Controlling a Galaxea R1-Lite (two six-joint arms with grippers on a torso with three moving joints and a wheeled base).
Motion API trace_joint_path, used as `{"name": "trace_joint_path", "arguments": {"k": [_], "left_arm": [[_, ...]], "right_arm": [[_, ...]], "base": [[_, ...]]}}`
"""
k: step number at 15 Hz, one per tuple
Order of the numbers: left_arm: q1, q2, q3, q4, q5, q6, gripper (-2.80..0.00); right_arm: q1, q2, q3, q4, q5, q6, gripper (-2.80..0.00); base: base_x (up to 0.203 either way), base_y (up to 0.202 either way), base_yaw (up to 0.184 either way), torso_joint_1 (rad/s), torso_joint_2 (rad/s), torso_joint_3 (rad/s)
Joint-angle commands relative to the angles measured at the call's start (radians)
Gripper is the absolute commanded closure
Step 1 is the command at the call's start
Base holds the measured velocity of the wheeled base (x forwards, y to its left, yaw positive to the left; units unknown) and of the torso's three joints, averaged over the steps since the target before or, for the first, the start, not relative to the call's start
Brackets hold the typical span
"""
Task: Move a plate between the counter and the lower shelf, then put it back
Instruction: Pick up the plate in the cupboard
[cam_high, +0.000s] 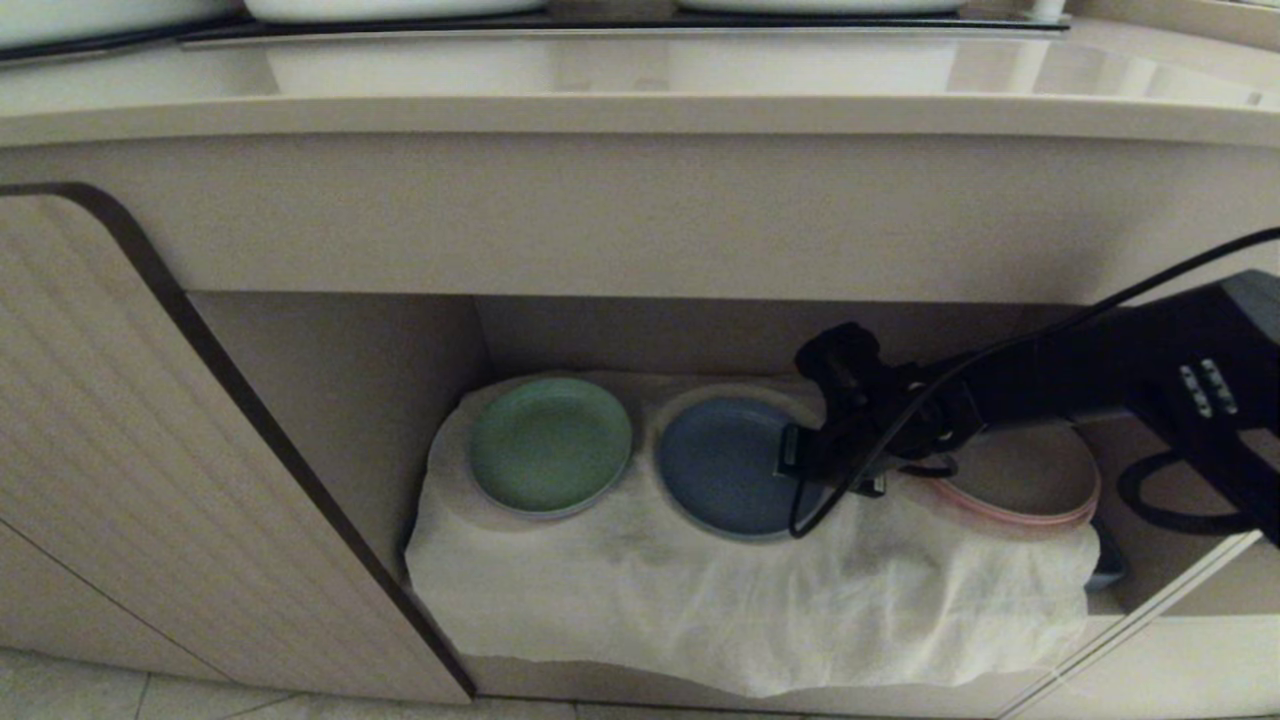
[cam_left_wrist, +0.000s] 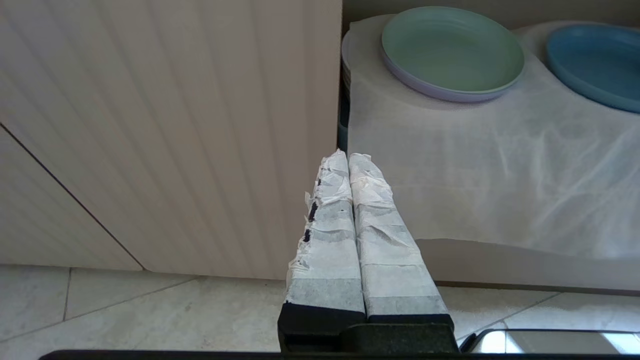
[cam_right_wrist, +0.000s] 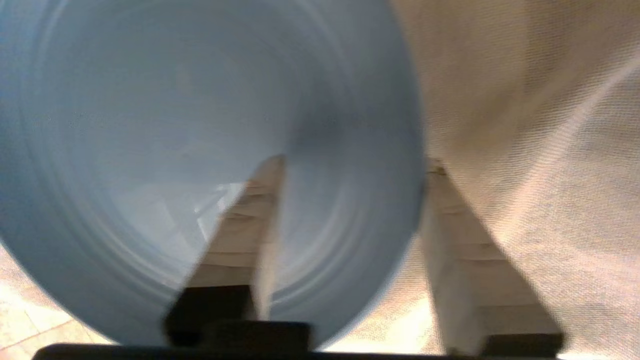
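Note:
The light-blue plate (cam_high: 720, 465) (cam_left_wrist: 595, 65) (cam_right_wrist: 150, 125) lies on the white cloth (cam_high: 700, 610) in the lower shelf (cam_high: 330, 380), in the middle of three plates. My right gripper (cam_high: 800, 455) (cam_right_wrist: 355, 162) reaches into the recess at the plate's right rim. Its jaws stand apart and straddle the rim, one finger over the plate's inside and the other just outside the edge on the cloth. My left gripper (cam_left_wrist: 348, 156) is shut on nothing and hangs low above the floor tiles before the ribbed door. The counter (cam_high: 600, 80) runs above.
A green plate (cam_high: 550, 445) sits left of the blue one, and a beige pink-edged plate (cam_high: 1030, 480) sits right of it, under my right arm. A ribbed cabinet door (cam_high: 120, 450) closes off the left. The recess ceiling hangs low over the arm.

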Motion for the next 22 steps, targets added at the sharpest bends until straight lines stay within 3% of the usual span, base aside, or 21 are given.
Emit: {"name": "trace_joint_path", "arguments": {"k": [1, 10, 18, 22], "left_arm": [[0.000, 0.000, 0.000, 0.000, 0.000, 0.000, 0.00], [0.000, 0.000, 0.000, 0.000, 0.000, 0.000, 0.00], [0.000, 0.000, 0.000, 0.000, 0.000, 0.000, 0.00], [0.000, 0.000, 0.000, 0.000, 0.000, -0.002, 0.00]], "right_arm": [[0.000, -0.003, 0.001, 0.001, -0.001, 0.003, 0.00], [0.000, -0.024, 0.016, 0.015, -0.010, 0.001, 0.00], [0.000, -0.112, 0.138, 0.019, -0.005, -0.005, 0.00], [0.000, -0.170, 0.213, 0.046, -0.001, -0.046, 0.00]], "base": [[0.000, 0.000, 0.000, 0.000, 0.00, 0.000], [0.000, 0.000, 0.000, 0.000, 0.00, 0.000], [0.000, 0.000, 0.000, 0.000, 0.00, 0.000], [0.000, 0.000, 0.000, 0.000, 0.00, 0.000]]}}
